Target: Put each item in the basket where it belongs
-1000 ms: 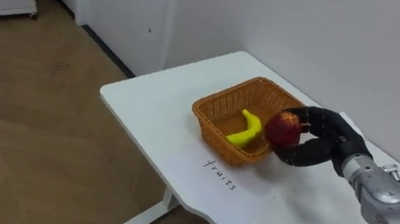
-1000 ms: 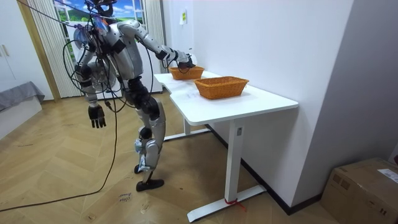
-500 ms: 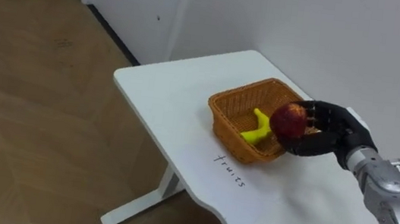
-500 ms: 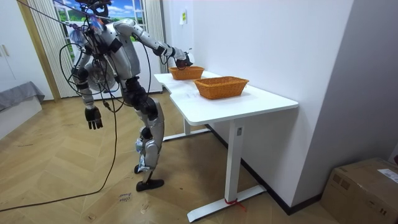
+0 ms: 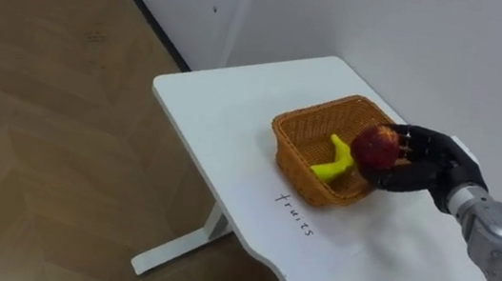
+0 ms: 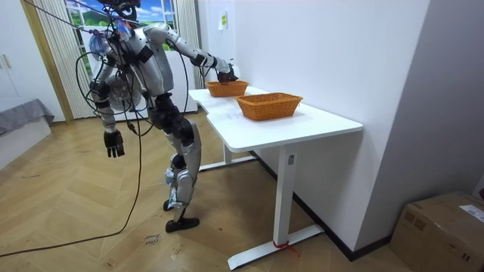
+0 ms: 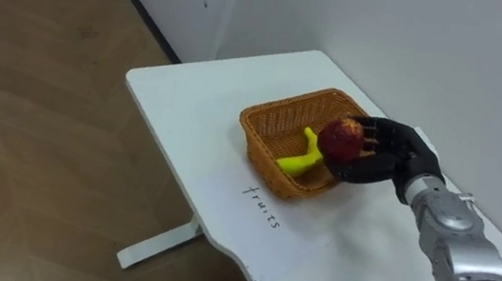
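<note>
Over the wicker basket's point(image 5: 302, 130) rim the right hand point(image 5: 424, 163) clutches the red apple point(image 5: 376, 145), banana point(image 5: 330, 164) already inside, so one fruit looks sorted, this one not yet released, the other basket's point(image 6: 270, 97) contents unclear.

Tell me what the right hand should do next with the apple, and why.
Probably move the apple a little to the left, over the inside of the basket, then lower it and let go. The right hand is curled round it just above the basket's right rim, so opening here might drop it on the edge. A banana lies inside, with bare bottom beside it.
</note>
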Tool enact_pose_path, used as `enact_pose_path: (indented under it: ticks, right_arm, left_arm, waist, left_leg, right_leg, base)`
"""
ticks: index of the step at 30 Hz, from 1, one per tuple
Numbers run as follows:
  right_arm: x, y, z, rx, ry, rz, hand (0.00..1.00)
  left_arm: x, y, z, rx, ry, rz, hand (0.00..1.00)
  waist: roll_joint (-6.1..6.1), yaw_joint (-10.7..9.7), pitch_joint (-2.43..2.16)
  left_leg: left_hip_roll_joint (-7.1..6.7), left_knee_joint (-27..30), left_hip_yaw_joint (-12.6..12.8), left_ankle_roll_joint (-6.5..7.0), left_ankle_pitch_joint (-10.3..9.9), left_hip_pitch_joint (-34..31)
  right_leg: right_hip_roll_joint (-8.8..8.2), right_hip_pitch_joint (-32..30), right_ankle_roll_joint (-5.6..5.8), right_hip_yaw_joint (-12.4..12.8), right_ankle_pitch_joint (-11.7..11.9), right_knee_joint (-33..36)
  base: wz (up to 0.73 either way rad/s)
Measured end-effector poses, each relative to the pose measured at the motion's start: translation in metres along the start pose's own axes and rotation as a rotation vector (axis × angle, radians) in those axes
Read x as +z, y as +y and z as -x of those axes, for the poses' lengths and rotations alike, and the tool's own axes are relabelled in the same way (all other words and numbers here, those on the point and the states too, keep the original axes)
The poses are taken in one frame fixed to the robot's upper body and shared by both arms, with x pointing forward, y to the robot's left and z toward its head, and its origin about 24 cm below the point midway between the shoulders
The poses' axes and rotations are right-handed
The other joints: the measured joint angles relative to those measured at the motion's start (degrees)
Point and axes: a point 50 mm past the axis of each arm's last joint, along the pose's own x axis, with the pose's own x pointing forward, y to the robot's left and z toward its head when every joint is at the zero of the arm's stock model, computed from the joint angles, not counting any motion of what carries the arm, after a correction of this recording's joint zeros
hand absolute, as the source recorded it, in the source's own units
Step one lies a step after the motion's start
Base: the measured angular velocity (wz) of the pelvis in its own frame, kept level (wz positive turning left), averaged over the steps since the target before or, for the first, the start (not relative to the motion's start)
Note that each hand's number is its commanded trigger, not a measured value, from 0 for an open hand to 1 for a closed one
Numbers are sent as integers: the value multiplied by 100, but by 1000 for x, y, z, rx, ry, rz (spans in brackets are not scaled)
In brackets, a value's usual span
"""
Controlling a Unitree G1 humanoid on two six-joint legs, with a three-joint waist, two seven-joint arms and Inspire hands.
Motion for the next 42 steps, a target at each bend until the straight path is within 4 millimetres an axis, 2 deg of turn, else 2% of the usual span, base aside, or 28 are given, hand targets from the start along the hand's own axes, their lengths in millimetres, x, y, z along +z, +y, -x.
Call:
enact_pose_path:
  ticks: [5,11,19,24,30,34,37,39,41,42]
  right_arm:
    - [4,-6,1,-5,-8,7,0]
    - [7,-15,1,-16,-9,2,0]
    - [7,-15,2,14,-7,5,0]
    - [11,-19,3,8,-21,19,0]
    - [21,-17,4,11,-64,63,0]
    - [29,-20,7,-18,-114,59,0]
    - [36,-18,8,-31,-147,94,0]
    - [47,-12,11,-22,-202,127,0]
    - [60,-8,16,-22,-268,136,0]
    - [68,-5,18,-22,-306,139,0]
  left_arm:
    - [-1,0,0,-1,7,-1,0]
    - [-2,0,0,-1,17,-2,0]
    - [-13,-5,3,-20,43,-10,0]
    - [-12,-8,4,-42,35,-9,0]
    - [-15,-10,5,-48,39,-15,0]
    - [-18,-11,5,-49,51,2,0]
    - [-19,-13,5,-52,58,6,0]
    - [-18,-20,6,-69,57,24,0]
    - [-15,-24,6,-73,48,46,0]
    - [-13,-25,6,-73,46,61,0]
  waist:
    - [89,-31,-42]
    - [93,-29,-43]
    - [45,-143,-39]
    - [36,-184,-44]
    - [46,-326,-50]
    - [120,-378,-91]
    - [170,-494,-113]
    - [263,-600,-151]
    - [324,-674,-158]
    - [340,-758,-180]
  left_leg:
    - [-49,-8,-64,4,2,11]
    - [-48,-19,-69,2,1,23]
    - [-46,-127,-61,-5,-3,197]
    - [-46,-172,-26,-5,-4,323]
    - [-29,-212,24,-15,-29,565]
    - [-26,-282,79,-15,-28,631]
    - [-37,-319,99,-6,-21,664]
    - [-37,-410,188,9,-13,731]
    - [-39,-511,248,22,7,779]
    - [-50,-627,262,29,42,824]
  right_leg:
    - [-25,0,23,-14,-13,3]
    - [-10,15,25,-28,-16,-27]
    - [-6,155,27,18,-15,-105]
    - [-12,213,26,136,-15,-106]
    - [1,430,21,236,-8,-184]
    - [4,428,19,323,8,-193]
    - [-4,433,28,348,15,-200]
    - [-28,425,39,454,21,-212]
    - [-43,418,53,496,30,-244]
    - [-60,437,62,518,51,-303]
  base:
    - [3]
    - [1]
    - [-1]
    - [-5]
    - [-7]
    - [-14]
    - [-7]
    - [-18]
    - [-16]
    - [-17]
